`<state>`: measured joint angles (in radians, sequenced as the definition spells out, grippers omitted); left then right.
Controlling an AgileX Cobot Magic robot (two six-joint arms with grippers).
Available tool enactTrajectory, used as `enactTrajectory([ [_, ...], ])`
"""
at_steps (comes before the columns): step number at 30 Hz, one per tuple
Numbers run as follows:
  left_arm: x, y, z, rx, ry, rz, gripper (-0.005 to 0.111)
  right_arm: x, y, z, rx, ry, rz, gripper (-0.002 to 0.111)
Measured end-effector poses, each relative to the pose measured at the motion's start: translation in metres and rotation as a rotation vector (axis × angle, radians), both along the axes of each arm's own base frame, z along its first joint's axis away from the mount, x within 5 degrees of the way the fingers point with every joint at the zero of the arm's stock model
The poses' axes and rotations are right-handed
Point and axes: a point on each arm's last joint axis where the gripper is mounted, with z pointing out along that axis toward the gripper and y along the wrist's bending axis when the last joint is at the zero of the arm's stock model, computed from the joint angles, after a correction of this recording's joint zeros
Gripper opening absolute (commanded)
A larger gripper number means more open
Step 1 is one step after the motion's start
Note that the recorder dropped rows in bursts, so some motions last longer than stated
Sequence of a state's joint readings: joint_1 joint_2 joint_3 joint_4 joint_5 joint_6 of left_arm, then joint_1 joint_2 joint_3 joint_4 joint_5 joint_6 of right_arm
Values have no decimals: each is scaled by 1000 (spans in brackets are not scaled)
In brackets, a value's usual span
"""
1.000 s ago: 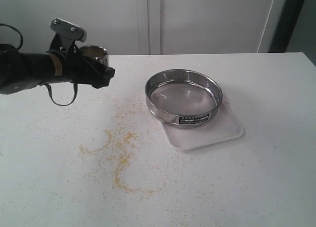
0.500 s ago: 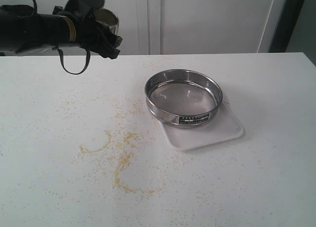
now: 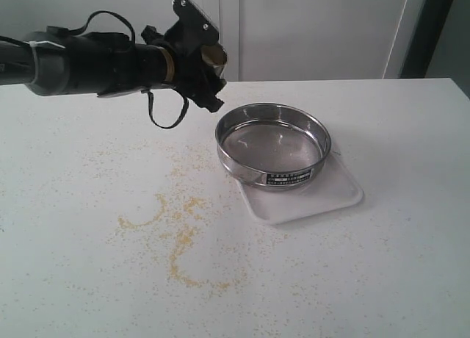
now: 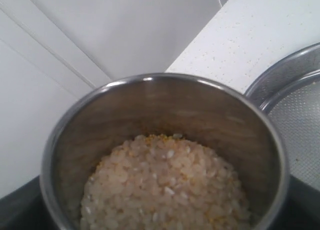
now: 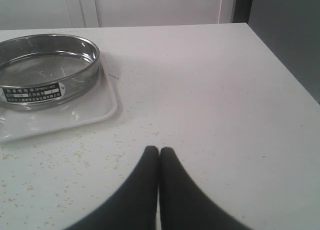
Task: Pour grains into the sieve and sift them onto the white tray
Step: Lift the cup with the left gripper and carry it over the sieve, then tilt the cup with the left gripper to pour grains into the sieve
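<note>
A cup (image 3: 214,56) of grains (image 4: 165,190) is gripped, tilted, by the left end effector (image 3: 208,79), arm level, at the sieve's (image 3: 242,169) ten o'clock; the right end effector (image 5: 159,151) is clenched.

Cup (image 3: 214,55) swung rightward and upward — now near sieve (image 3: 273,143).

Soft, even, cool-white light fills all three views, so the table (image 3: 382,264) looks bright and flat, shadows are faint and soft-edged, and the only glare is a few pale glints on the rim of the sieve (image 3: 250,173). The outside view is grainy and slightly soft. In the left wrist view the steel cup (image 4: 165,105) is so close that its rim blurs while the grains (image 4: 165,190) are fairly sharp; the right wrist view shows the dark right gripper (image 5: 159,151) blurred in front.
</note>
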<state>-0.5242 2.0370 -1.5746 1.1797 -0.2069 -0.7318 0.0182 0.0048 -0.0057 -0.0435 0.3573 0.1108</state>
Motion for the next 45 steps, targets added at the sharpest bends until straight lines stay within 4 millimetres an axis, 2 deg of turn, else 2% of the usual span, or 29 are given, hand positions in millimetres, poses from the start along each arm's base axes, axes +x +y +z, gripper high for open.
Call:
enactTrajectory([
  [6,-2,-14,-4,73,-23,-11,0,0,0,0,0,0,0,0],
  [17,-11,-34,-18,306,-126,-152,0,0,0,0,0,0,0,0],
  [26,0,-45,-14,320,-167,-147,0,0,0,0,0,0,0,0],
  [37,-4,-64,-34,545,-231,-227,0,0,0,0,0,0,0,0],
  [45,-2,-76,-46,639,-261,-257,0,0,0,0,0,0,0,0],
])
